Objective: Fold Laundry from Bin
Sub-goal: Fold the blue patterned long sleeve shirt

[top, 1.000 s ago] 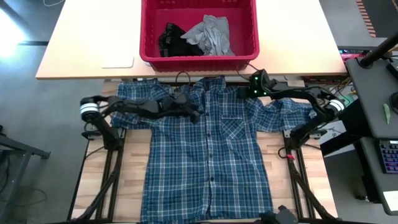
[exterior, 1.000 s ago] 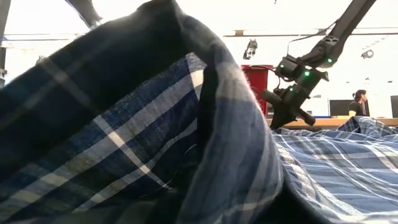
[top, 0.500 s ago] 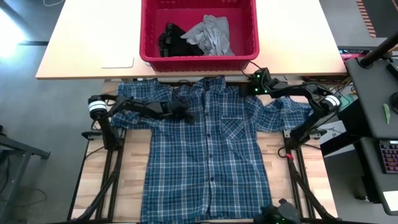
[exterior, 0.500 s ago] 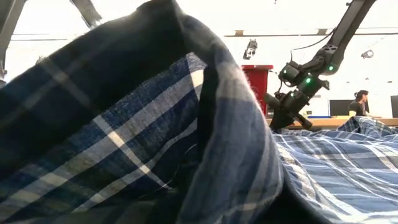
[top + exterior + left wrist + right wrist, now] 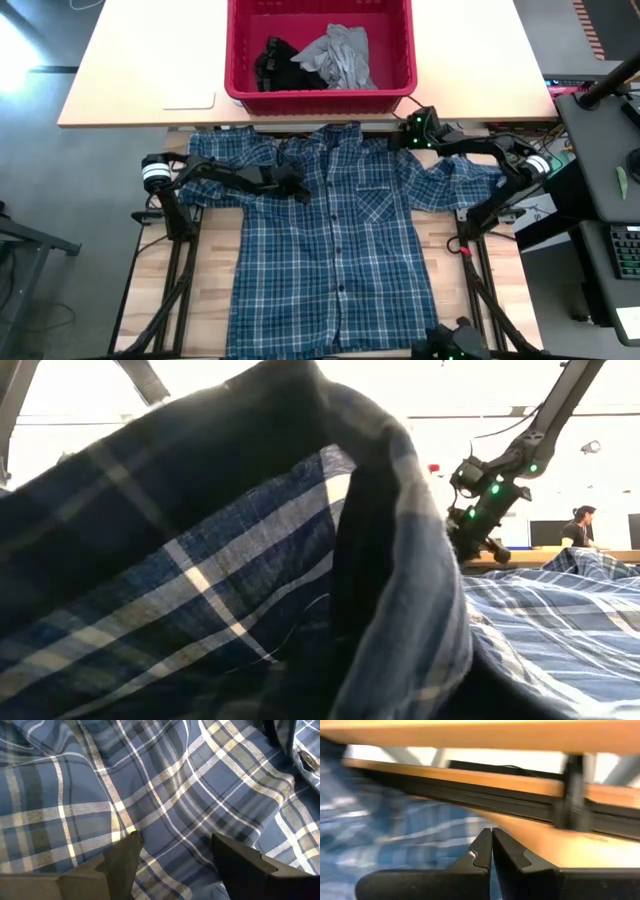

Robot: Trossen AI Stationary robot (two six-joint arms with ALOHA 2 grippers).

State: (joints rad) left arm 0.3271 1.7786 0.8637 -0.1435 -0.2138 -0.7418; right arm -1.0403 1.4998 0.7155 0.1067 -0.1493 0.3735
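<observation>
Laundry was seen in two places. A blue-and-white plaid button shirt (image 5: 335, 240) was spread flat, front up, on the light wooden counter (image 5: 215, 260), its collar toward a red rectangular plastic bin (image 5: 320, 95) that stood just beyond it on a paler counter (image 5: 140, 60). Inside the bin a crumpled light grey T-shirt (image 5: 340, 55) was seen beside a small black garment (image 5: 270, 62).

The left gripper (image 5: 296, 187) was held low over the shirt's chest, just below the collar on the wearer's right side, its two dark fingers (image 5: 125, 857) released and spread apart above the plaid cloth, with nothing grasped. The right gripper (image 5: 392, 146) was positioned at the shirt's other shoulder, near the bin's front wall, its fingers (image 5: 482, 851) clenched together on nothing. In the low view, a fold of plaid cloth filled most of the foreground.
</observation>
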